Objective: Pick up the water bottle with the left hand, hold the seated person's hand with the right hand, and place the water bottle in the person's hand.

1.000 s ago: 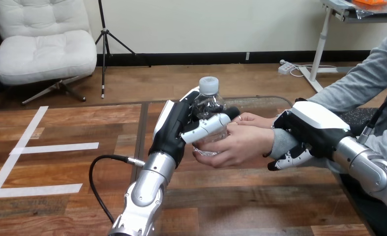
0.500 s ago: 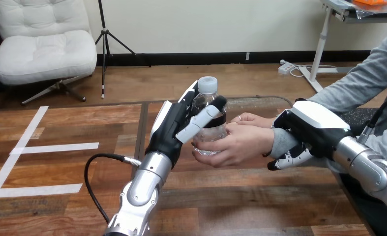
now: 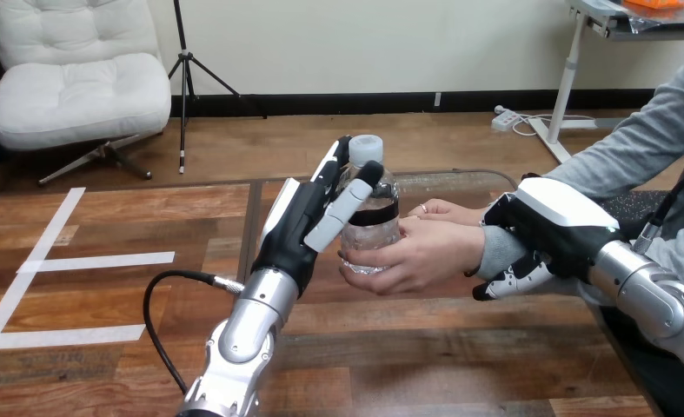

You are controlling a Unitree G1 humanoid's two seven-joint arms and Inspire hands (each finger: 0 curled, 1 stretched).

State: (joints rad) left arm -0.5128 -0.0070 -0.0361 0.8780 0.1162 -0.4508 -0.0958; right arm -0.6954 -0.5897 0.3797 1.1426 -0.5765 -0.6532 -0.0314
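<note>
The left hand's fingers (image 3: pixel 342 208) have been straightened. The thumb, which was curled across the bottle (image 3: pixel 371 228) a second ago, is now stretched upward along its side. The grasp is released, though the bottle still seems to be touched. The left hand (image 3: pixel 296 230) has been drawn slightly back toward the view's left. The bottle is kept upright above the table (image 3: pixel 112 304), clasped round its lower part by the person's hand (image 3: pixel 421 256). The handover is judged to be made, and only the withdrawal of the arms is left. The right hand (image 3: pixel 551 230) is unchanged, its fingers curled round the person's wrist (image 3: pixel 494 252) from above.
</note>
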